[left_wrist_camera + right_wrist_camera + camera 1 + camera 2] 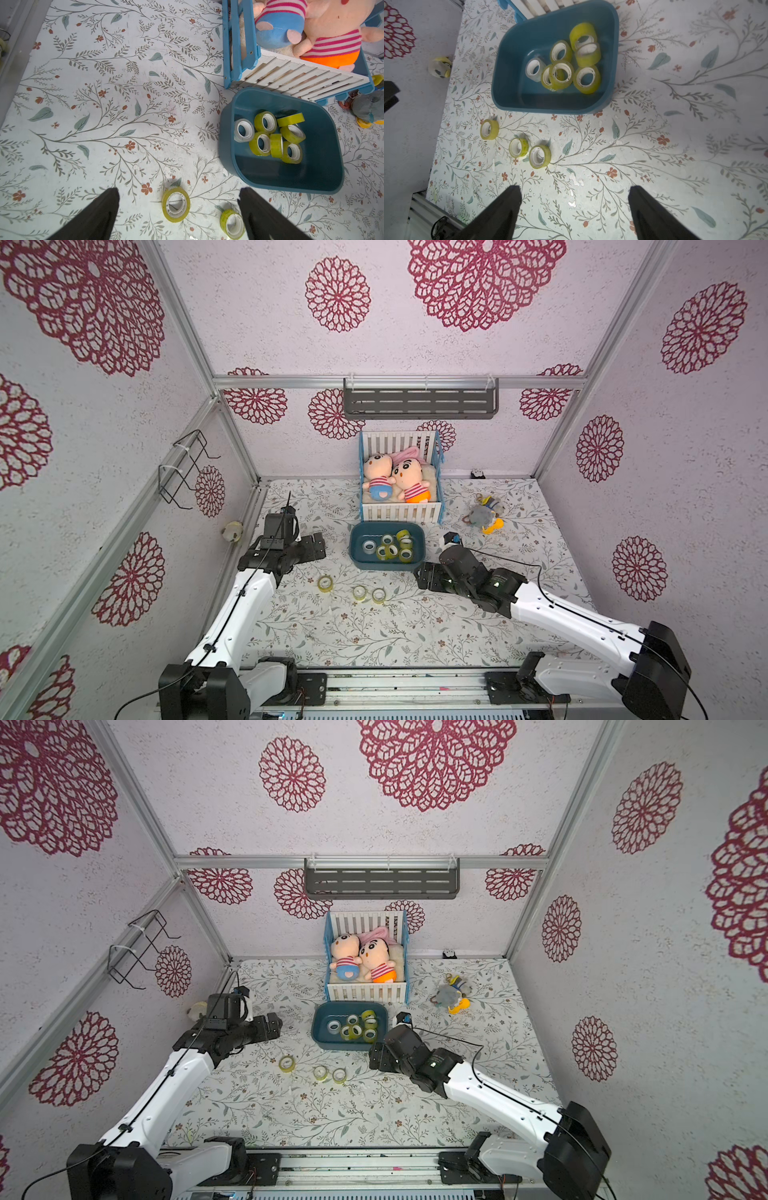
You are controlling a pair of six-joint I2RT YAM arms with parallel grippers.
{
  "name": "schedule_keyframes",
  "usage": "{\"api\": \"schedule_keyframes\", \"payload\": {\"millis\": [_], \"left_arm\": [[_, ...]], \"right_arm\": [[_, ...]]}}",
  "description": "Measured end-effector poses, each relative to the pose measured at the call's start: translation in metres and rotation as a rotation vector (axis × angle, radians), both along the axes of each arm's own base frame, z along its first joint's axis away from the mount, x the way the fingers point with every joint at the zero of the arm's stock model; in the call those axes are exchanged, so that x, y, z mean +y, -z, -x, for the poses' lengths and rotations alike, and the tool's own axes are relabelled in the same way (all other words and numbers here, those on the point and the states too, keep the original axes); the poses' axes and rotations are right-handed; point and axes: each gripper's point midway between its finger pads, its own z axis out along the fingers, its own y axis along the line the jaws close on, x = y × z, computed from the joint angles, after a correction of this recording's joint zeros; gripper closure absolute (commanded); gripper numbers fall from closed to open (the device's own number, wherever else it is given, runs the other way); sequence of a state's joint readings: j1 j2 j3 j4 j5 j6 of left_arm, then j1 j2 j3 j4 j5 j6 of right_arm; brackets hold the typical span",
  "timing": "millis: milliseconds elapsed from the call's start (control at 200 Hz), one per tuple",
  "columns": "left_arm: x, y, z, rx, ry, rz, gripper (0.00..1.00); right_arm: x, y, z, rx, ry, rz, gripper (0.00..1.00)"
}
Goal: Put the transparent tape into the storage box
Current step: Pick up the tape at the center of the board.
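Observation:
The storage box (354, 556) is a dark teal tub in front of the crib, seen in both top views, and it holds several rolls of transparent tape (390, 549), most yellowish and one clear. Three more tape rolls lie on the floral table in front of it (325, 583) (360, 593) (378, 595). My left gripper (318, 547) is open and empty, left of the box; in the left wrist view two rolls lie below its gap. My right gripper (422, 576) hangs open and empty by the box's front right corner, over bare table (574, 189).
A white-and-blue toy crib (401, 512) with two plush dolls stands just behind the box. A grey slotted shelf (419, 404) hangs on the back wall. A plush keychain toy (484, 516) lies at the right. A wire rack (187, 468) hangs on the left wall.

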State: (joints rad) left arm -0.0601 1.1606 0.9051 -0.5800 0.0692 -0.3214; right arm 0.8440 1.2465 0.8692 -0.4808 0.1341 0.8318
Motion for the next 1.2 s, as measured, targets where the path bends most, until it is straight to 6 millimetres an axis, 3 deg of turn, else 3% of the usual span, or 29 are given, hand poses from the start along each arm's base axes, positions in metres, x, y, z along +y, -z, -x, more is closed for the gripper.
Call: {"api": "schedule_keyframes", "payload": {"millis": [165,260,605,871,1201], "left_arm": [[0.0,-0.008,0.002,-0.029,0.0,0.001,0.03],[0.0,-0.01,0.003,-0.037,0.0,0.002,0.03],[0.0,-0.01,0.003,-0.036,0.001,0.002,0.03],[-0.003,-0.01,0.003,-0.035,0.013,0.016,0.03],[-0.004,-0.01,0.003,-0.034,0.019,0.022,0.03]], "right_arm": [[0.029,0.047,0.005,0.114,-0.057,0.136,0.16],[0.045,0.064,0.006,0.145,-0.083,0.197,0.18],[0.092,0.073,-0.013,0.133,-0.137,0.278,0.17],[0.082,0.104,-0.015,0.157,-0.17,0.472,0.17],[0.089,0.095,-0.021,0.126,-0.209,0.482,0.17]]}}
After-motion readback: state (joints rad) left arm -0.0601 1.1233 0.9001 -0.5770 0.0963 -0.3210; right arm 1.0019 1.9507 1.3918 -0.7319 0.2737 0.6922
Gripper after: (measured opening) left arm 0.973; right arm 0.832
